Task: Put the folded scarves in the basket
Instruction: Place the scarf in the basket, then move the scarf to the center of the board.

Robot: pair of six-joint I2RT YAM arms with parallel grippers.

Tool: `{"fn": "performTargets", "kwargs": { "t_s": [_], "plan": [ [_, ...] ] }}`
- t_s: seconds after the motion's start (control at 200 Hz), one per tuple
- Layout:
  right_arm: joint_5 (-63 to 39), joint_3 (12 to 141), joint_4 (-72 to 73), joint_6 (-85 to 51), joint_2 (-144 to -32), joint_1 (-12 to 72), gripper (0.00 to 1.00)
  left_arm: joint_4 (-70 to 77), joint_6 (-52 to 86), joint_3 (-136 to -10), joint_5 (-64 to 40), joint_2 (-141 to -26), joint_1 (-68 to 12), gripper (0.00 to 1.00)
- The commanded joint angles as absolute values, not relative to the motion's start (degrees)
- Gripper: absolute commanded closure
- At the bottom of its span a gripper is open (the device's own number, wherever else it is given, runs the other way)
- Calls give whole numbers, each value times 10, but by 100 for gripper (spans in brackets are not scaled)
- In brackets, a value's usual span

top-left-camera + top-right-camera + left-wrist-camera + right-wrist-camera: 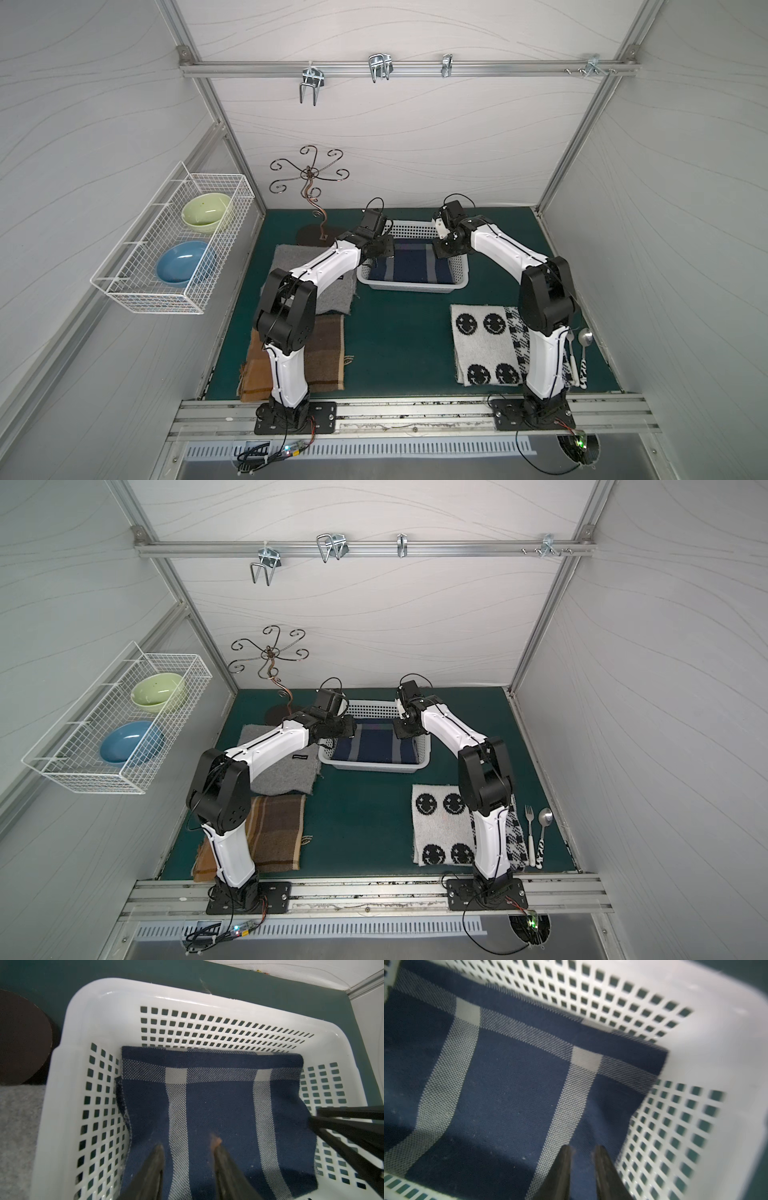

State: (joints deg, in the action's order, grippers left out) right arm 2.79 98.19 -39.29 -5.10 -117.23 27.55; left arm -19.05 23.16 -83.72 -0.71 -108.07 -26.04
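White panelled walls close in a dark green counter [395,332], and toward the back of it sits the white basket [411,287] with the folded navy checked scarf [415,266] lying inside, flat on the bottom and square to the far wall. Both arms lean over it from either side.

From the left wrist view, the left pincer [188,1144] is spread, with cloth showing plainly between its two fingers and nothing caught in them. The right pincer [583,1150] stands only narrowly apart, low over the scarf near the holed side wall; I see no fold nipped in it.

To my eye the placing is all but done and what remains is to let go cleanly and get out. I'd want both pincers to rise straight up before swinging away, jaws kept apart, so no fingertip drags the loose weave and pulls the fold open. The right one needs the most care: it is close to the wall, and the scarf's edge there looks slightly rucked up against it, so a sideways exit could lift that edge or hook the rim and shift the light basket. The grey cloth [316,286] just beside the basket should be left alone on the way back.
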Motion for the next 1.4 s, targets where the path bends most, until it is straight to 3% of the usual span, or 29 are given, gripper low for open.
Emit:
{"fn": "performTargets", "kwargs": {
  "t_s": [0.0, 0.115, 0.22, 0.495, 0.65, 0.785, 0.88, 1.141, 1.316, 1.396],
  "plan": [
    [11, 977, -391, -60, -1198, 276, 81, -176, 240, -823, -22, -1053, -266, 57],
    [24, 980, -404, -56, -1198, 275, 83, -171, 249, -793, -29, -1022, -277, 58],
    [21, 943, -391, -59, -1132, 279, 84, -164, 254, -753, -30, -970, -307, 58],
    [-13, 723, -417, -125, -848, 297, 67, -146, 288, -614, -44, -814, -370, 57],
    [64, 603, -466, -191, -710, 393, 61, -135, 306, -534, -31, -734, -393, 57],
    [67, 490, -446, -270, -631, 442, 56, -129, 331, -477, -40, -678, -410, 57],
    [43, 425, -419, -302, -619, 447, 52, -134, 336, -448, -31, -650, -430, 57],
    [104, 381, -407, -354, -660, 506, 49, -106, 367, -368, -36, -607, -455, 57],
    [98, 350, -357, -362, -703, 514, 56, -111, 370, -343, -35, -600, -458, 56],
    [98, 349, -339, -365, -725, 523, 63, -95, 378, -324, -41, -603, -459, 57]
  ]
}}
